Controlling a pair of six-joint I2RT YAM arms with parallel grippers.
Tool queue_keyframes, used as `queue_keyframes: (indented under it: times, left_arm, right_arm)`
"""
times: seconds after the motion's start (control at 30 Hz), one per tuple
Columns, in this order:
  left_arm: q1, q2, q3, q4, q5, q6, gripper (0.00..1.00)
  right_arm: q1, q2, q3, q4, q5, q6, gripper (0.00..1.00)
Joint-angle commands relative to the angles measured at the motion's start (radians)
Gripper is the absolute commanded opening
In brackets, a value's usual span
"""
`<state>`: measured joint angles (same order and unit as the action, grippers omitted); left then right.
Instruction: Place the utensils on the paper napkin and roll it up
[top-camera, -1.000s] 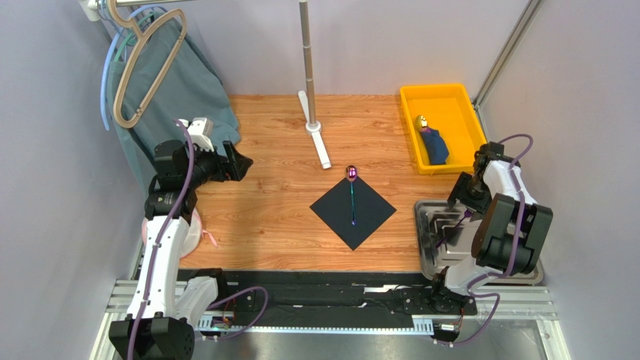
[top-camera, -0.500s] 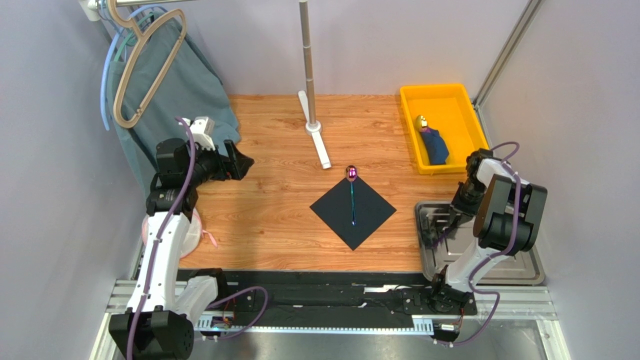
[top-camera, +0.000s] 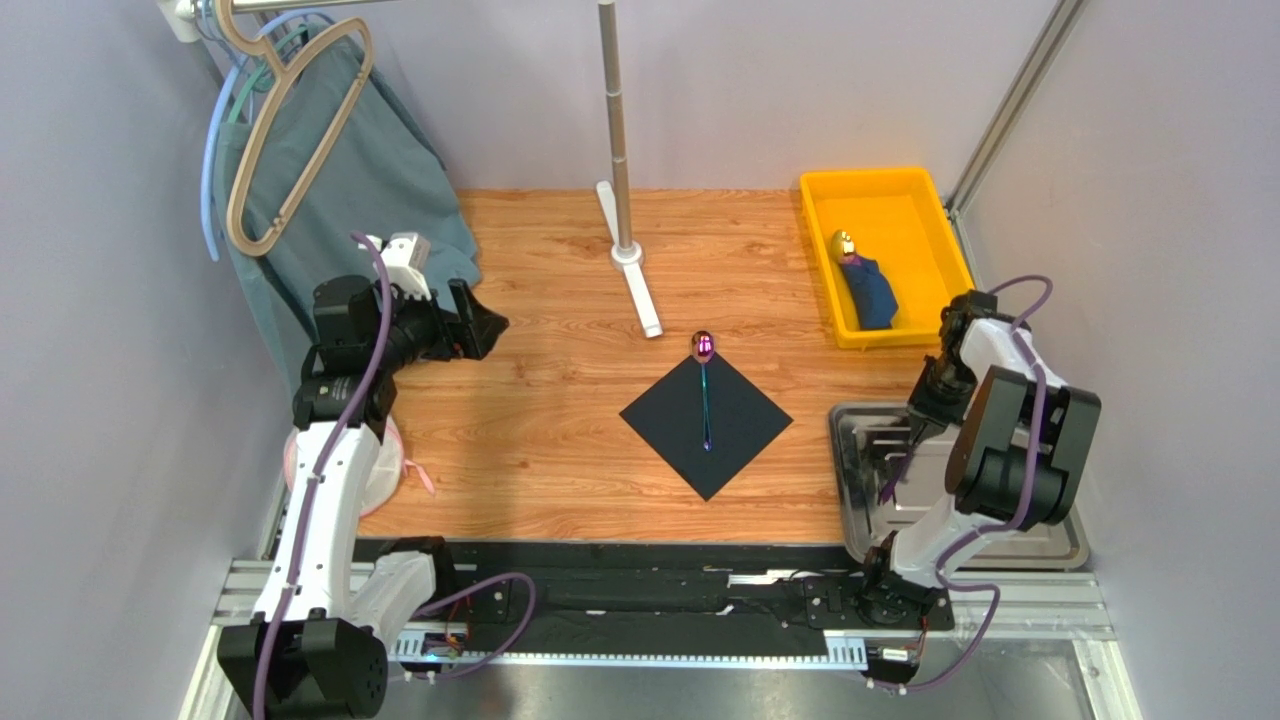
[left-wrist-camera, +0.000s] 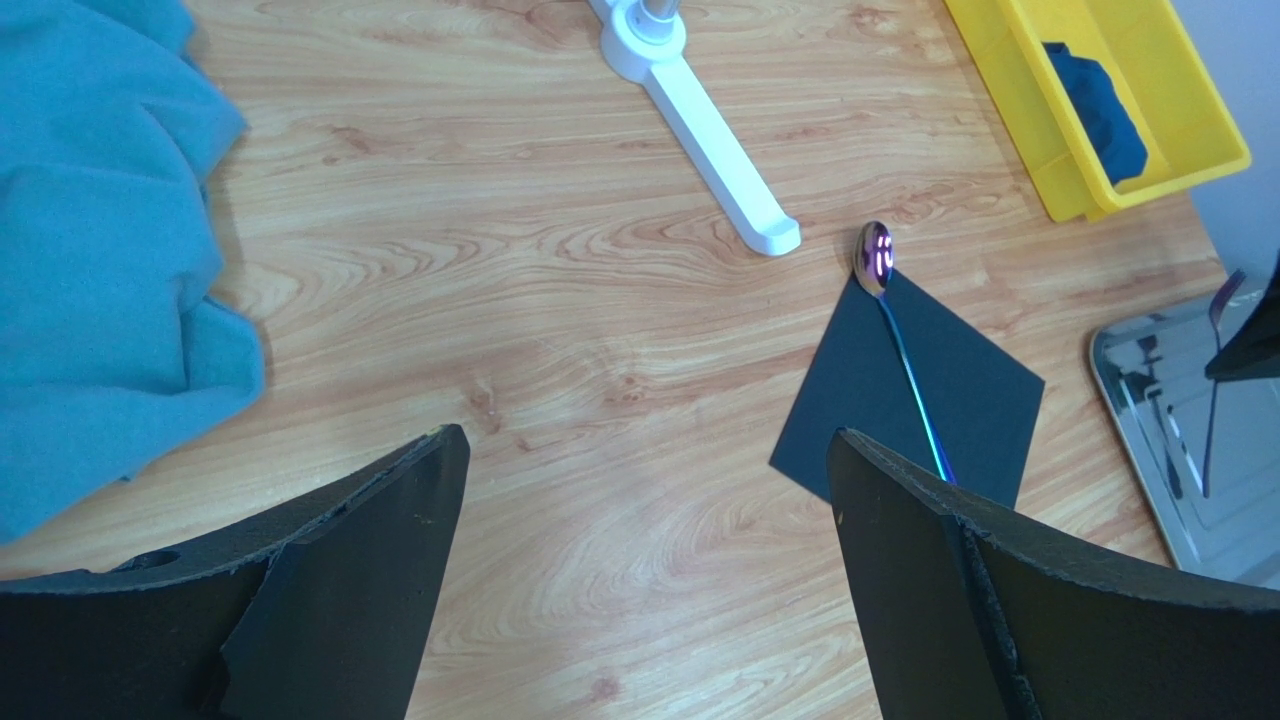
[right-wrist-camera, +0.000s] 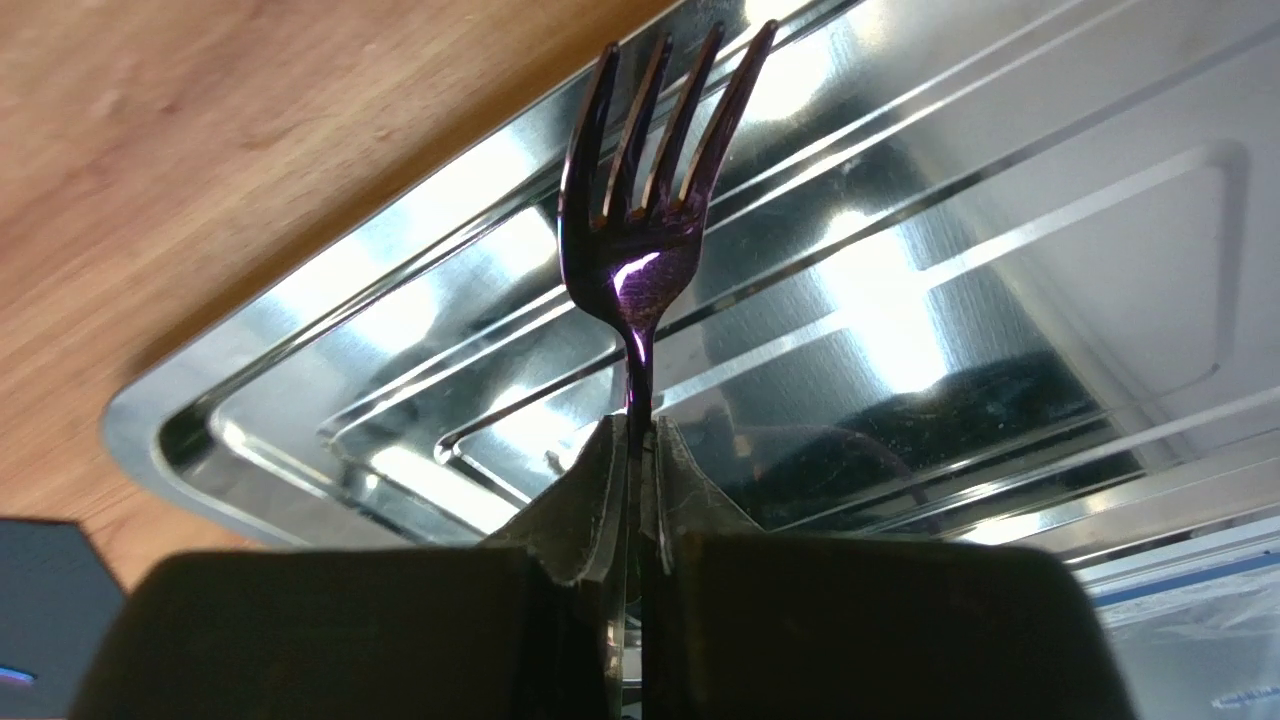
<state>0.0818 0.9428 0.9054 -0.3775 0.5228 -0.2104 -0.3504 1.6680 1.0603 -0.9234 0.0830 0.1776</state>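
Observation:
The black paper napkin (top-camera: 726, 435) (left-wrist-camera: 977, 393) lies as a diamond at mid-table. An iridescent spoon (top-camera: 705, 393) (left-wrist-camera: 876, 255) rests on it, its bowl past the far corner. My right gripper (right-wrist-camera: 637, 450) (top-camera: 918, 426) is shut on the handle of a purple-tinted fork (right-wrist-camera: 642, 248) (left-wrist-camera: 1213, 402), whose tines point away over the steel tray (right-wrist-camera: 992, 210) (top-camera: 846, 477). My left gripper (left-wrist-camera: 646, 443) (top-camera: 483, 321) is open with nothing between its fingers, and it hovers over bare wood to the left of the napkin.
A yellow bin (top-camera: 819, 225) at the back right holds a dark blue bundle with a gold tip (top-camera: 867, 288). A white pole stand (top-camera: 643, 294) rises behind the napkin. A teal cloth (top-camera: 361, 180) and a hanger (top-camera: 286, 135) hang at the back left.
My right gripper has shut on the fork's handle over the tray, and its wrist has shifted a little. The left arm has barely moved.

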Motion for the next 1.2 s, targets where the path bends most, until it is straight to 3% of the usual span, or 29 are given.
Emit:
queue_keyframes:
  times: [0.0, 0.17, 0.5, 0.7, 1.17]
  left_arm:
    - [0.001, -0.012, 0.046, 0.011, 0.017, 0.026, 0.99]
    - [0.001, -0.016, 0.047, 0.003, 0.020, 0.026, 0.99]
    - [0.001, -0.019, 0.043, -0.009, 0.006, 0.016, 0.99]
    - [0.001, -0.022, 0.039, -0.023, -0.001, 0.022, 0.99]
    - [-0.001, -0.007, 0.020, -0.009, -0.004, 0.011, 0.99]
  right_arm:
    - [-0.002, -0.111, 0.017, -0.012, -0.031, -0.012, 0.00]
    - [0.036, -0.171, 0.050, -0.045, -0.126, 0.006, 0.00]
    - [0.463, -0.075, 0.237, 0.015, -0.213, 0.166, 0.00]
    - [0.625, 0.047, 0.320, 0.063, -0.233, 0.233, 0.00]
    - [0.780, 0.219, 0.423, 0.103, -0.236, 0.272, 0.00]
